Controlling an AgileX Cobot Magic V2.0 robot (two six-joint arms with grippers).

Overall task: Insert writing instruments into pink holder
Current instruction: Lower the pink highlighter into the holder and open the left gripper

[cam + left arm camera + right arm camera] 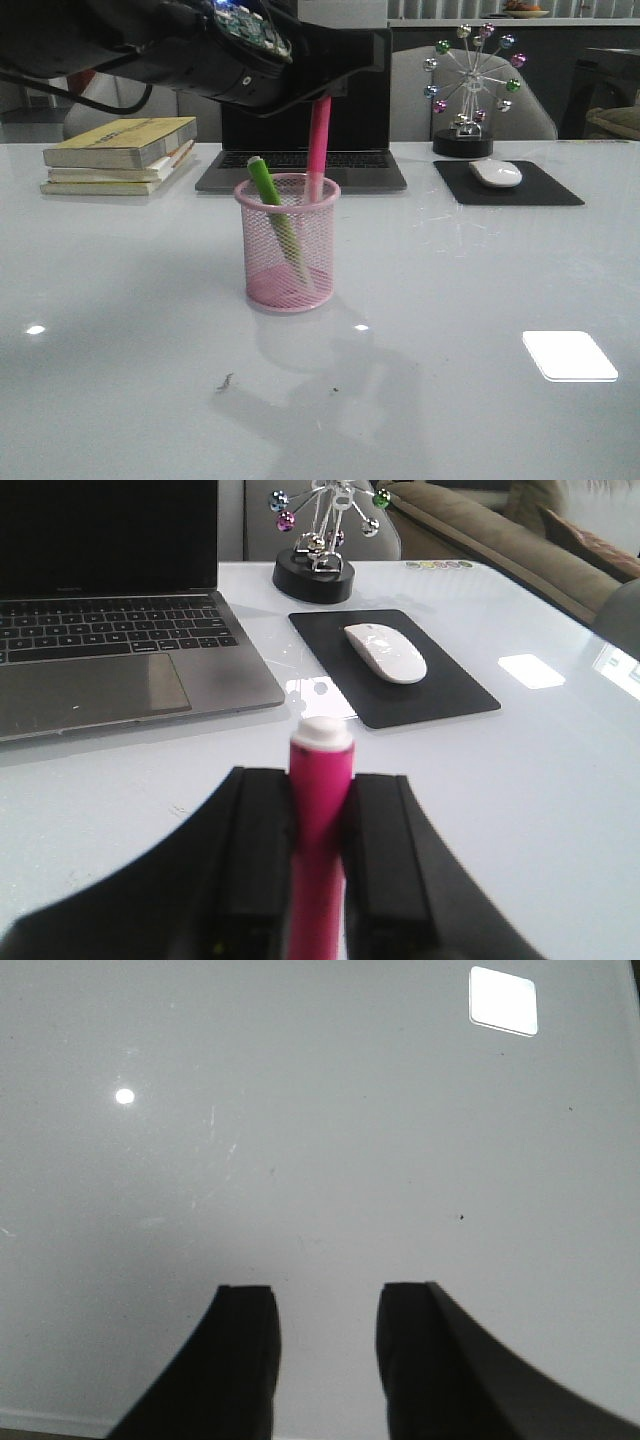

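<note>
The pink holder (pixel 288 250), a wire-mesh cup, stands mid-table in the front view. A green marker (pixel 268 190) leans inside it, its top poking over the rim at the left. My left gripper (pixel 322 95) hangs above the cup, shut on the pink marker (pixel 318 140), which is held nearly upright with its lower end dipping past the back right of the rim. The left wrist view shows both fingers pressed against the pink marker (pixel 320 820), its white end beyond the left gripper (pixel 320 776). My right gripper (pixel 327 1295) is open over bare table, holding nothing.
Behind the cup is an open laptop (pixel 300 165). A stack of books (pixel 120 155) lies at the back left. At the back right a white mouse (pixel 495 173) rests on a black pad (pixel 545 190), with a ferris-wheel ornament (pixel 470 90) behind it.
</note>
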